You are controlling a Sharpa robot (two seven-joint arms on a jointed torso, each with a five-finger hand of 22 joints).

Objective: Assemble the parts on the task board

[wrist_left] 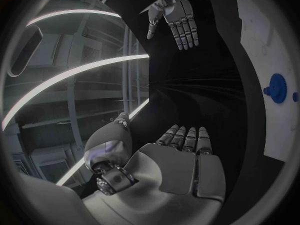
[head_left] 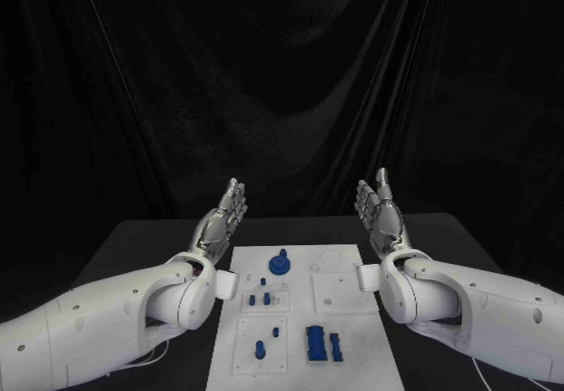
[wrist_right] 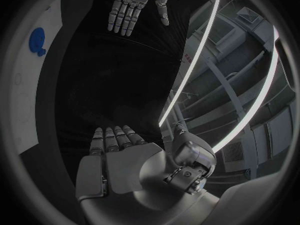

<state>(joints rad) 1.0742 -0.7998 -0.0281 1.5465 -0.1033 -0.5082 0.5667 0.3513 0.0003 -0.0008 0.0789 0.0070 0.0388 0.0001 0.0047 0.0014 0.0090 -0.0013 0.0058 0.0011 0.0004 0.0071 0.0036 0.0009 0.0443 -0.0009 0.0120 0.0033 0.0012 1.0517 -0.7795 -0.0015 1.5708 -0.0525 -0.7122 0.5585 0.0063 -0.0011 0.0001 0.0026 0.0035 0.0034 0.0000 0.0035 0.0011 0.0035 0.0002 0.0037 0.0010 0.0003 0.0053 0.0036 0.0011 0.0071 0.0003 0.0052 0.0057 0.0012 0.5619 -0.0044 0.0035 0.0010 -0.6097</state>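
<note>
The task board [head_left: 353,281] is lying flat in the middle of the black counter [head_left: 141,236], running from the near edge toward 12 o'clock, and you are looking down its length between the two arms. The left hand [head_left: 221,218] is hovering at about 10 o'clock from the board's centre, raised off the counter with its fingers [head_left: 235,195] straight, released and grasping nothing. The right hand [head_left: 380,213] is hovering at about 2 o'clock, palm facing the left one, likewise released. On the board, the block-shaped parts [head_left: 319,343] are sitting toward 6 o'clock, the round gear part [head_left: 281,264] is standing toward 12 o'clock, and the small pegs [head_left: 266,298] are standing left of centre, toward 9 o'clock.
</note>
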